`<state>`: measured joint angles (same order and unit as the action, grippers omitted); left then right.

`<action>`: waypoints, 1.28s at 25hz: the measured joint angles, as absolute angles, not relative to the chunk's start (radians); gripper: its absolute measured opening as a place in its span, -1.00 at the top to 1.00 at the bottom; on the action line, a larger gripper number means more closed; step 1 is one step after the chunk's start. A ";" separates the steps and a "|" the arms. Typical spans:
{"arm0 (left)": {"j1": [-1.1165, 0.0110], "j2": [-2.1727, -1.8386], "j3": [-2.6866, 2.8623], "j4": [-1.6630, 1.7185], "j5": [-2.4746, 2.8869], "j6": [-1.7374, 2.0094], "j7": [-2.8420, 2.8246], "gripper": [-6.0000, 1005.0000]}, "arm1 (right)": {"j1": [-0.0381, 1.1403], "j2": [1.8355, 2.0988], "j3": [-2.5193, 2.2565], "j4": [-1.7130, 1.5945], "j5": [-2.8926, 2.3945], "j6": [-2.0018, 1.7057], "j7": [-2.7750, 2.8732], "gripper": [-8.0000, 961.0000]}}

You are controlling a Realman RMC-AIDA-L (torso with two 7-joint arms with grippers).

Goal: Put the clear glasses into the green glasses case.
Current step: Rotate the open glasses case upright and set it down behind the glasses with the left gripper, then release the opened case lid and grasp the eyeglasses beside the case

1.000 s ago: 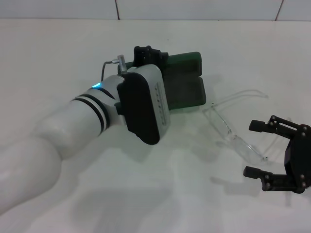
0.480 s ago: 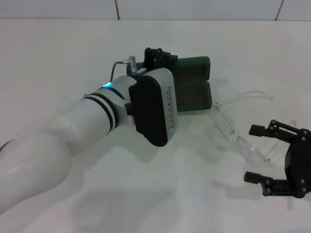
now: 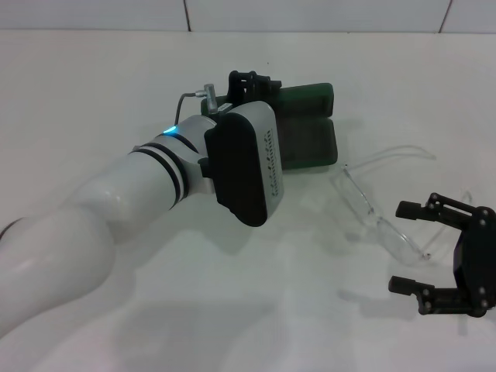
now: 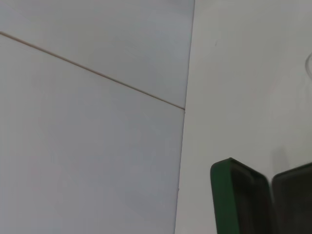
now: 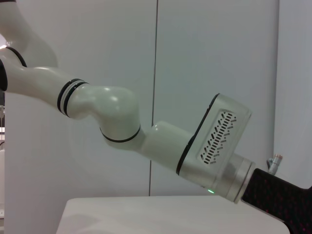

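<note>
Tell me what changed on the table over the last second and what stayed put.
The left gripper, at the open green glasses case, shifted toward the robot's right, and the case slid that way with it, ending nearer the clear glasses. I cannot see whether its fingers grip the case. The glasses stayed on the table, and the right gripper hangs open beside them, barely moved.

The green glasses case (image 3: pixel 310 128) looks like matte hard plastic with a dull dark lining. The clear glasses (image 3: pixel 377 208) are see-through glossy plastic. The table (image 3: pixel 93 93) is smooth matte white, and the left arm's shell (image 3: pixel 116 201) is glossy white plastic.
</note>
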<state>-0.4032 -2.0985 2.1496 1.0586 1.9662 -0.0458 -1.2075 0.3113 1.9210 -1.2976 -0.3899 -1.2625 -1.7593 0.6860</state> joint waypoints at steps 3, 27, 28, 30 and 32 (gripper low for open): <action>-0.399 -2.099 2.149 1.060 1.966 -0.047 -1.207 0.56 | 0.311 1.920 -1.298 -0.389 -1.262 -1.759 0.686 -0.79; -0.384 -2.094 2.170 1.080 1.977 -0.002 -1.195 0.15 | 0.307 1.923 -1.298 -0.390 -1.262 -1.753 0.686 -0.79; -0.376 -2.094 2.165 1.096 1.973 0.016 -1.201 0.15 | 0.307 1.923 -1.298 -0.390 -1.262 -1.753 0.686 -0.79; -0.368 -2.093 2.149 1.115 1.961 0.047 -1.211 0.15 | 0.309 1.923 -1.298 -0.390 -1.262 -1.752 0.686 -0.79; -0.365 -2.093 2.137 1.124 1.949 0.067 -1.216 0.15 | 0.311 1.924 -1.298 -0.390 -1.262 -1.752 0.686 -0.79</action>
